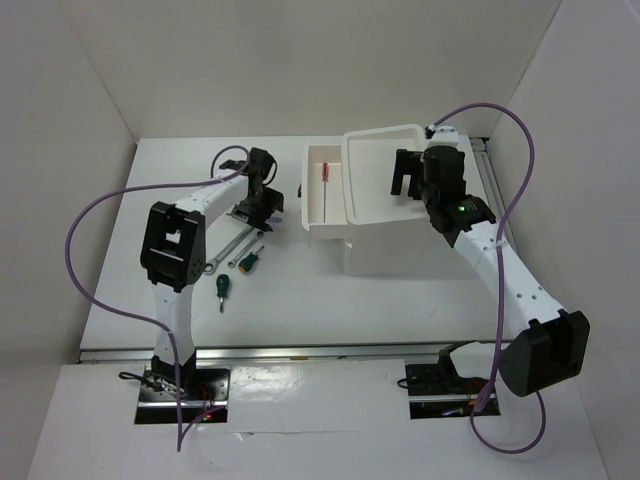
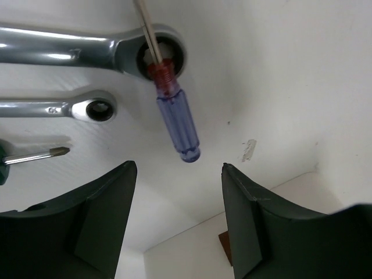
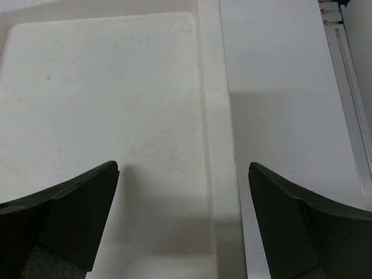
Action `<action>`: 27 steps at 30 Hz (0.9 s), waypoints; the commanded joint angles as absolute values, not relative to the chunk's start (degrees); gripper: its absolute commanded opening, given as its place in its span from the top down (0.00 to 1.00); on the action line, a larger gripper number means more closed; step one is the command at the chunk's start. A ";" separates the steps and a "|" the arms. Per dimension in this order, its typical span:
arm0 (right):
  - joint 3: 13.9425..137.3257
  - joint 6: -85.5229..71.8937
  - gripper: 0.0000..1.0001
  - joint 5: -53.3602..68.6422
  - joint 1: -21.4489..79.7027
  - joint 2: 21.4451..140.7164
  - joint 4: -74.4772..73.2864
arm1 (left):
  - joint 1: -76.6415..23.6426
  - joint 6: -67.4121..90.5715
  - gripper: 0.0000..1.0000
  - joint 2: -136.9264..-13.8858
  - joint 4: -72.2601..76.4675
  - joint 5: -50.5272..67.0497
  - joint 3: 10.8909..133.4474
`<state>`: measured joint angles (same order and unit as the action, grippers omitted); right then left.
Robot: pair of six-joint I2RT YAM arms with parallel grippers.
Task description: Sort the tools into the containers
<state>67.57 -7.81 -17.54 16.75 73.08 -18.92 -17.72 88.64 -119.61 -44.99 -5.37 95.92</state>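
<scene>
A white table [image 1: 330, 300] inside plain white walls is carrying a white cabinet [image 1: 400, 250], and both arms are reaching out over it.

The left gripper [image 2: 178, 167] is hovering low over the loose tools with its fingers spread apart and nothing between them. Just ahead of its fingertips a blue screwdriver [image 2: 177, 125] is lying on the table, the butt of the handle pointing back into the gap between the fingers without touching either one. The shaft is running away from the gripper and crossing the ring end of the far wrench [image 2: 70, 49]. Beside that one, on the side of the finger at the wrist view's left, the near wrench [image 2: 58, 108] is lying apart from the blue handle. Closer still on that same side, the tip of a green screwdriver [image 2: 35, 156] is showing. A second green screwdriver [image 1: 222, 290] is lying well back from this gripper, toward the arm's base.

Behind the left fingers, a white edge with a dark red knob [image 2: 225, 244] is showing. In the top view the drawer [image 1: 312, 200] is standing pulled out just beside this gripper, on its side toward the other arm, and a red screwdriver [image 1: 325, 190] is lying inside along its length.

The right gripper [image 3: 183, 168] is hanging above the tray [image 3: 203, 87] on the cabinet's top, fingers wide apart and holding nothing. The tray's rim is running straight ahead under the gap between those fingers.
</scene>
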 commanded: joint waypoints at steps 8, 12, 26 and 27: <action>64.25 -9.67 0.00 -15.82 16.96 75.06 -26.81 | -17.05 88.07 0.28 -124.45 -47.20 -5.63 98.44; 64.25 -9.67 0.00 -15.82 16.96 75.06 -26.81 | -17.05 88.07 0.30 -125.68 -47.20 -5.10 98.44; 64.25 -9.67 0.00 -16.35 16.96 74.53 -26.81 | -18.19 83.32 1.00 -120.07 -47.20 -4.48 101.51; 64.25 -9.67 0.00 -16.35 16.96 74.53 -26.81 | -18.19 81.49 1.00 -117.36 -47.20 -4.48 102.04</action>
<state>67.48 -7.81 -17.34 16.75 72.99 -18.85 -17.34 85.01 -124.68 -46.26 -4.80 98.65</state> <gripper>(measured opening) 0.999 0.296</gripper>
